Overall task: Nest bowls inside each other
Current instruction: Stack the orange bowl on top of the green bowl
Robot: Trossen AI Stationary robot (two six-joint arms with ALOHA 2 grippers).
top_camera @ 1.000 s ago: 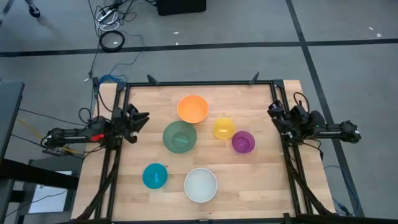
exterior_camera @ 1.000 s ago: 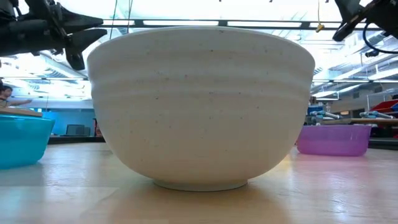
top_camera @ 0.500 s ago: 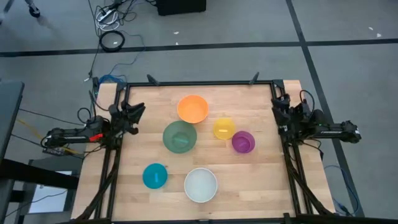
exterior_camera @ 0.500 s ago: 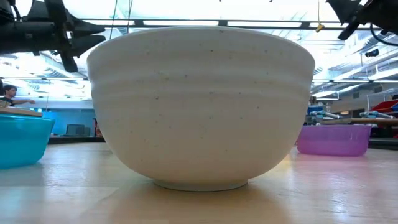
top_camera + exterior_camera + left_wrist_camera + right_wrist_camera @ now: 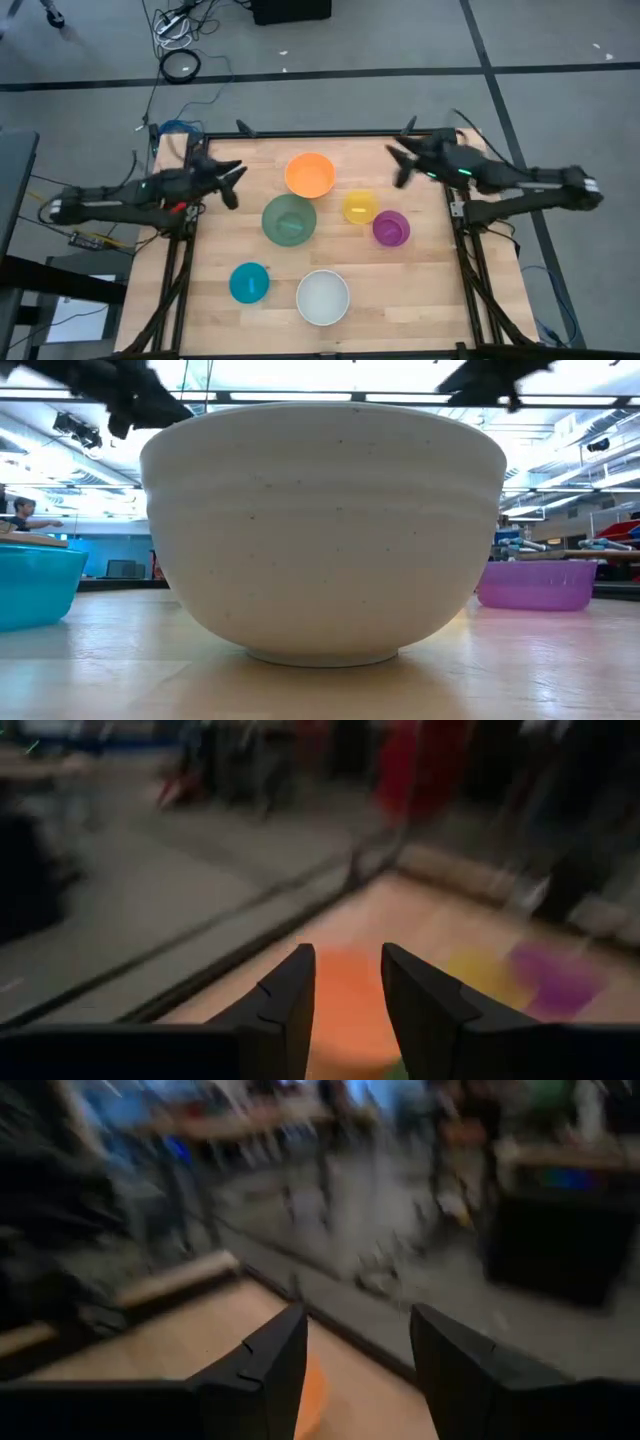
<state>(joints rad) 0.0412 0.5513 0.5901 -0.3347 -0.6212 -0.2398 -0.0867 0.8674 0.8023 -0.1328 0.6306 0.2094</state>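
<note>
Six bowls stand apart on their bases on the wooden table (image 5: pixel 420 290): orange (image 5: pixel 309 175) at the far middle, green (image 5: pixel 289 220), yellow (image 5: pixel 360 207), purple (image 5: pixel 391 228), blue (image 5: pixel 249 283) and white (image 5: pixel 323 297) at the near edge. My left gripper (image 5: pixel 232 180) hangs open above the table's left part, left of the orange bowl (image 5: pixel 345 1010). Held open above the far right part, my right gripper (image 5: pixel 397 165) points toward the orange bowl (image 5: pixel 312 1390). Neither holds anything.
The white bowl (image 5: pixel 325 530) fills the low view, with the blue bowl (image 5: pixel 35 585) and the purple bowl (image 5: pixel 538 582) to either side. A black frame (image 5: pixel 320 133) rims the table's far edge and sides. Bare wood lies at the near corners.
Both arms have moved from their places at the table's side edges and swung in over the table. The left gripper has gone a little toward the far edge, the right gripper toward the left; both have tipped up to point nearly level. The bowls have not moved.
</note>
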